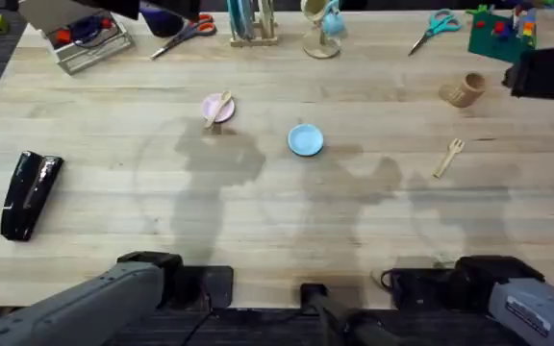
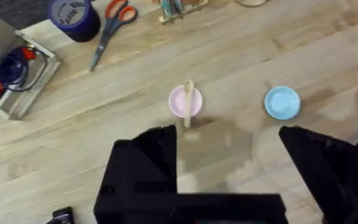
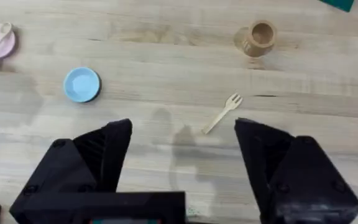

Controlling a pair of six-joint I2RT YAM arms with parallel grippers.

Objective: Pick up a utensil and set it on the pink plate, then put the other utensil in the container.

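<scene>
The wooden spoon [image 1: 218,107] lies across the small pink plate [image 1: 227,113] at the table's middle left; it shows as the spoon [image 2: 189,99] on the pink plate [image 2: 178,102] in the left wrist view. The wooden fork [image 1: 448,158] lies flat on the bare table at the right, tines toward the far side. Beyond the fork, the tan ribbed container [image 1: 464,90] stands; it shows as the container [image 3: 257,38] and the fork [image 3: 222,114] in the right wrist view. My left gripper [image 2: 229,158] and right gripper [image 3: 182,158] are both open and empty, held high above the table.
A light blue plate [image 1: 305,140] sits between the pink plate and the fork. A black object [image 1: 30,192] lies at the left. Along the far edge are a wire tray [image 1: 85,38], red scissors [image 1: 186,37], a mug stand [image 1: 323,29], teal scissors [image 1: 436,27] and a green block board [image 1: 501,31].
</scene>
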